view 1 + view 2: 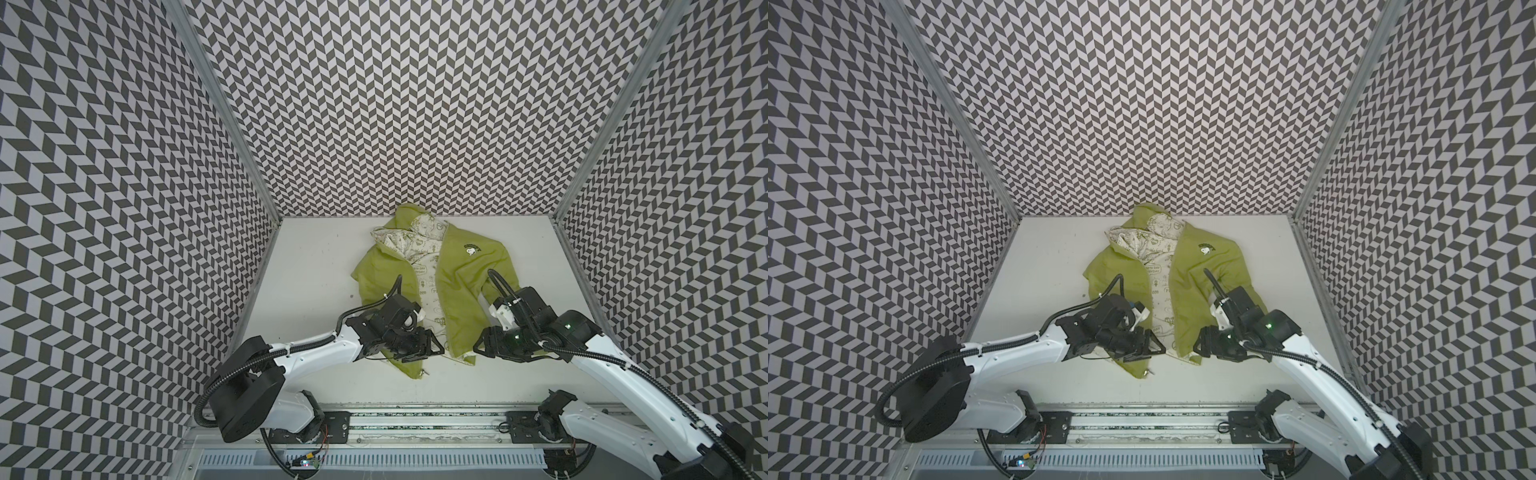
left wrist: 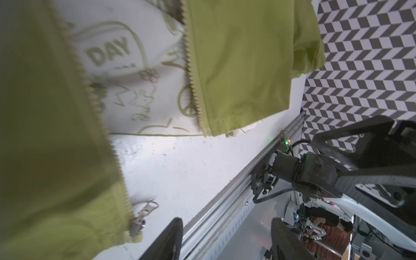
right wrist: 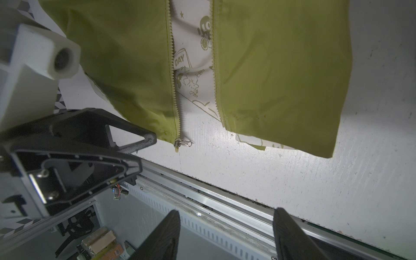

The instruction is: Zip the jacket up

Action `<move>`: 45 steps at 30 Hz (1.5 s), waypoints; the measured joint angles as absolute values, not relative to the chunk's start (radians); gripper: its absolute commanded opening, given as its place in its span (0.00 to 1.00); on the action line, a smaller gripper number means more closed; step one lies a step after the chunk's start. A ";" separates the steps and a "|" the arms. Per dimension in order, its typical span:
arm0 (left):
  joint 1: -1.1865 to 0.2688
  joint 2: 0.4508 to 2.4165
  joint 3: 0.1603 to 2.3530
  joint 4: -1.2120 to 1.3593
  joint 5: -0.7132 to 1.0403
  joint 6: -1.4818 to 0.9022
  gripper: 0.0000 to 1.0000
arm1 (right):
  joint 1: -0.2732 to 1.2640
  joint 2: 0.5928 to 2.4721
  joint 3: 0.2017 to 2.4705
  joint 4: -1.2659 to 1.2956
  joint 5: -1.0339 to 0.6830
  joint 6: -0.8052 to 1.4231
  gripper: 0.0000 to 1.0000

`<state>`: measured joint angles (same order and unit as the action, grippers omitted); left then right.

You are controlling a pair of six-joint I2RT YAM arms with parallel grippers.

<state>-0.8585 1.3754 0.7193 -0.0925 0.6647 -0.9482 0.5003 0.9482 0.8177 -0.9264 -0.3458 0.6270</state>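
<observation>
Jacket (image 1: pixel 469 282) lies unzipped on the white table (image 1: pixel 324 291), mid-table. Hood is toward the back wall (image 1: pixel 374 104), hem toward the arm bases. Front panels are spread, with the cream doodle lining (image 3: pixel 193 74) showing between the two zipper rows. Chest logo (image 1: pixel 471 249) is on the panel at the right of both top views. Slider with metal pull (image 3: pixel 179 143) sits at the very bottom of the other panel's teeth, at the hem corner, pull lying on the table. I also see it in the left wrist view (image 2: pixel 140 219).

Left gripper (image 2: pixel 227 240): fingers apart, nothing between them, positioned over that panel's hem near the slider. Right gripper (image 3: pixel 227 236): fingers also spread and empty, just beside the logo panel's hem corner. From the wrist views I see no fabric contact on either.
</observation>
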 measured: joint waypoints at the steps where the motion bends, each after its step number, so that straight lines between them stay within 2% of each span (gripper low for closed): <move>1: -0.868 1.367 0.719 -0.092 0.665 -0.952 0.65 | 0.500 0.944 0.818 -0.926 -0.346 0.629 0.51; 3: -0.874 1.334 0.719 -0.105 0.655 -0.957 0.66 | 0.500 0.937 0.815 -0.923 -0.355 0.637 0.45; 6: -0.871 1.233 0.736 -0.201 0.588 -0.955 0.67 | 0.503 0.933 0.793 -0.894 -0.392 0.662 0.43; 12: -0.870 1.032 0.745 -0.400 0.407 -0.997 0.67 | 0.596 0.959 0.742 -0.802 -0.430 0.731 0.52; 17: -0.869 0.888 0.556 -0.442 0.333 -1.117 0.63 | 0.708 1.100 0.748 -0.694 -0.430 0.764 0.60; 23: -0.869 0.747 0.385 -0.467 0.286 -1.267 0.66 | 0.791 1.352 0.805 -0.569 -0.422 0.776 0.58; 29: -0.869 0.656 0.268 -0.379 0.253 -1.390 0.65 | 0.823 1.556 0.878 -0.451 -0.430 0.791 0.50; 37: -0.869 0.746 0.243 -0.271 0.251 -1.433 0.66 | 0.826 1.703 0.958 -0.394 -0.426 0.805 0.44; 41: -0.869 0.849 0.243 -0.181 0.271 -1.439 0.64 | 0.826 1.735 0.959 -0.362 -0.433 0.826 0.33; 45: -0.870 0.961 0.258 -0.075 0.295 -1.445 0.62 | 0.826 1.748 0.960 -0.330 -0.435 0.848 0.14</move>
